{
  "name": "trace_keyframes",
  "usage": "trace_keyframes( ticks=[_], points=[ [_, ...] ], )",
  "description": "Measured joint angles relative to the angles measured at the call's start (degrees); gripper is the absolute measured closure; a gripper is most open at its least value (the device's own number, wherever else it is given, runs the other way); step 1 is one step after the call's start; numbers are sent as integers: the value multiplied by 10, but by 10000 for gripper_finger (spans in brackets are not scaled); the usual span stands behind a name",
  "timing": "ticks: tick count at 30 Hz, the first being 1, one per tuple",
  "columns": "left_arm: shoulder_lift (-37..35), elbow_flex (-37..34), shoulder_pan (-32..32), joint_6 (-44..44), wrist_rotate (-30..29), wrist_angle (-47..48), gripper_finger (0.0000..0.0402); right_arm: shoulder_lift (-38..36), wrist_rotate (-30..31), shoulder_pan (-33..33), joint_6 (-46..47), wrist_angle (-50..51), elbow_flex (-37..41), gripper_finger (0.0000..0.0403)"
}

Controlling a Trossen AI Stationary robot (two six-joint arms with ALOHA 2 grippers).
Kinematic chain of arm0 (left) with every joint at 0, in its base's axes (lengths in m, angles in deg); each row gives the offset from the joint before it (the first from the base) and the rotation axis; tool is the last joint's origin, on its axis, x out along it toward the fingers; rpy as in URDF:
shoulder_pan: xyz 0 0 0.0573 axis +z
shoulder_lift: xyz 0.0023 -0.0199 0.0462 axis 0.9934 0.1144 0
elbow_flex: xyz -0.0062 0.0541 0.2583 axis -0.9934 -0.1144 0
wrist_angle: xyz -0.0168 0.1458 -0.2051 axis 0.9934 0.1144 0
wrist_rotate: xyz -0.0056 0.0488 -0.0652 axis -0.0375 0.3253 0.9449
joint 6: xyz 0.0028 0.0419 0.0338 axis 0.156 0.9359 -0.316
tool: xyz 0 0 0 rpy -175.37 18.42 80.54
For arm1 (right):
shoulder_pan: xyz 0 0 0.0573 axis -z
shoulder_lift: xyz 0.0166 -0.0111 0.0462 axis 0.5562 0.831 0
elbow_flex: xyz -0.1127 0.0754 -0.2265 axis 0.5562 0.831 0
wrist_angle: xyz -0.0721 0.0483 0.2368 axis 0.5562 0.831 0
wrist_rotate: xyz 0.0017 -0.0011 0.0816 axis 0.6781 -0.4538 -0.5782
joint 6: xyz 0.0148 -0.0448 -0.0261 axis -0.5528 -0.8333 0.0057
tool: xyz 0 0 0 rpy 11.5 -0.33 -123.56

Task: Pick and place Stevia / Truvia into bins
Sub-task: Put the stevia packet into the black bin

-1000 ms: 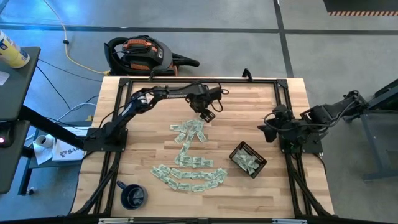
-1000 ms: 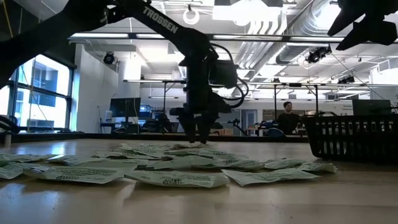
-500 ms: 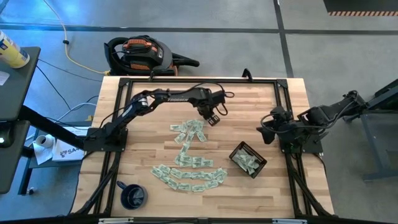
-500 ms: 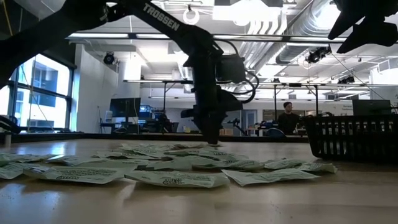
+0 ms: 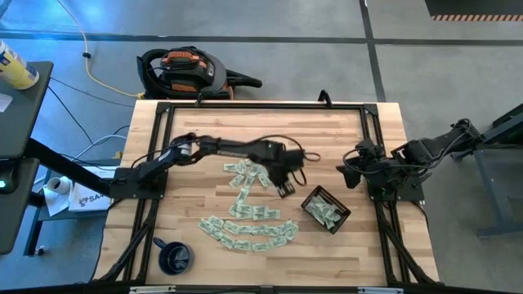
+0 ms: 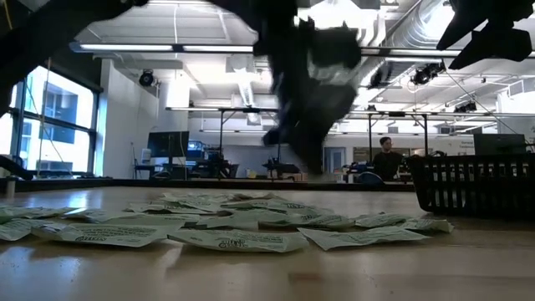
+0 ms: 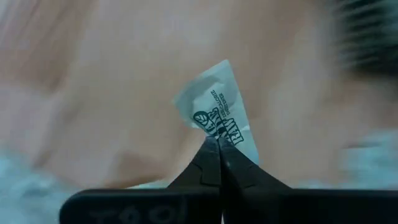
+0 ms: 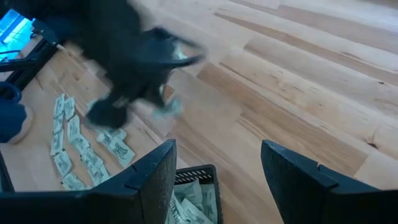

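A pale butcher-block table (image 5: 327, 131) inside a black frame stands on grey concrete floor. Green-and-white Stevia sachets (image 5: 249, 229) lie scattered at centre and lower centre of the high view; more fill the black mesh tray (image 5: 326, 209) at lower right. The left gripper (image 5: 286, 188), between pile and tray, has its jaws pinched together on one sachet (image 7: 217, 106). The right gripper (image 8: 217, 171) waits at right, fingers spread wide, holding nothing. Behind, a bright workshop holds a seated person (image 6: 386, 156).
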Motion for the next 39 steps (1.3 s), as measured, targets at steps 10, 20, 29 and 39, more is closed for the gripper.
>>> trace_keyframes(
  ticks=[10,20,29,39],
  points=[
    [-17,82,-122,-28,-34,-232,379,0,0,0,-23,-6,0,178],
    [56,80,-110,-45,-116,-310,346,1,-15,0,-28,-16,0,178],
    [60,81,-104,-62,-56,-247,292,1,-26,0,-29,-19,0,178],
    [-12,81,-113,-31,-136,16,297,118,-163,-42,-52,-49,0,184]
  ],
)
